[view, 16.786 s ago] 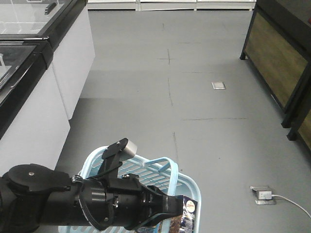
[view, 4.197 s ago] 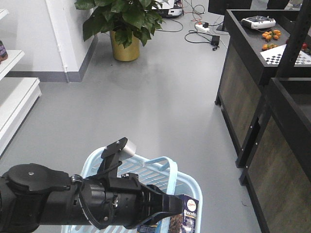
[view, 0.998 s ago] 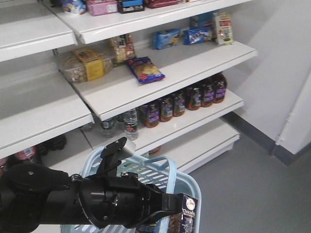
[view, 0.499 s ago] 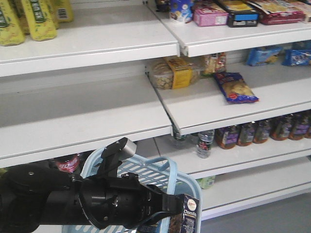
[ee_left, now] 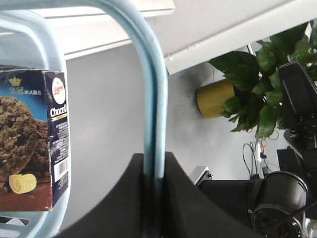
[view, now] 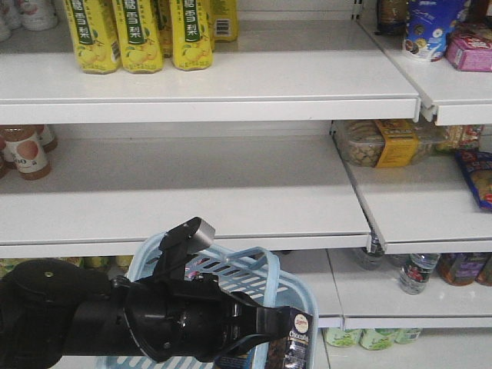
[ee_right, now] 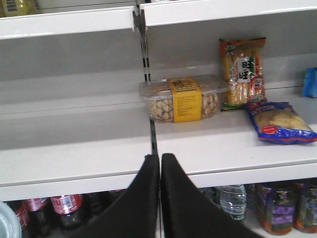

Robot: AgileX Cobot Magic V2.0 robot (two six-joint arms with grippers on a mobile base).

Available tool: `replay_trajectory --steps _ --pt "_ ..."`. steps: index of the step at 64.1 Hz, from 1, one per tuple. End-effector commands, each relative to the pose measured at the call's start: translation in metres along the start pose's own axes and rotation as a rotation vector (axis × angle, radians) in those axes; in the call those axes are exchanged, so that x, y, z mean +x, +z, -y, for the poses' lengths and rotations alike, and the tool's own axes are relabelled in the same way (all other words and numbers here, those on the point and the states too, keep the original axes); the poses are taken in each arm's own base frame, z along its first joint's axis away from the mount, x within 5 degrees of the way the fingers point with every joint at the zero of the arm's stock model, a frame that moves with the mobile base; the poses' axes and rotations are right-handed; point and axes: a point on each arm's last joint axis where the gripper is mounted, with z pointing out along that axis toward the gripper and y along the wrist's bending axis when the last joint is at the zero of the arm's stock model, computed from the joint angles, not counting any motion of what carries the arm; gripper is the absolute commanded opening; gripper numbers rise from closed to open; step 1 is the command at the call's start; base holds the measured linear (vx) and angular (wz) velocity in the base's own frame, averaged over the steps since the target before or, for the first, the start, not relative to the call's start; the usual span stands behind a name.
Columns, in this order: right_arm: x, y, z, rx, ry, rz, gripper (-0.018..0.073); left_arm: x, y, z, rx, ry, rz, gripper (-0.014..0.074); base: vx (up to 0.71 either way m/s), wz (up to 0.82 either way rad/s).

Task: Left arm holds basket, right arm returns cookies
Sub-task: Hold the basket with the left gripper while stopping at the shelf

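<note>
The left gripper (ee_left: 153, 171) is closed on the basket (view: 306, 296) handle. The cookies (view: 298, 344) stand upright inside it, at lower centre. The right gripper (ee_right: 160, 166), closed and empty, faces the shelves (ee_right: 74, 163) instead.

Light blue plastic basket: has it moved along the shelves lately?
Yes, leftward: the light blue plastic basket now sits left of the clear yellow-banded tub, which was above it.
</note>
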Motion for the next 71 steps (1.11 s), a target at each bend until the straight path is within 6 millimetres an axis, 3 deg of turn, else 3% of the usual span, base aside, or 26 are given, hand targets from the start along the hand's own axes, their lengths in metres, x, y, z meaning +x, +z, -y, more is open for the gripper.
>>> replay_trajectory --steps 1,71 --pt "-0.0063 -0.0010 -0.0006 -0.007 -0.011 0.083 -0.0008 -0.0063 -0.0099 0.0211 0.098 -0.006 0.036 -0.0006 0.09 0.30" --pt "-0.0063 -0.0010 -0.0006 -0.007 -0.011 0.083 -0.0008 -0.0063 -0.0099 0.0211 0.098 -0.006 0.036 -0.0006 0.06 0.04"
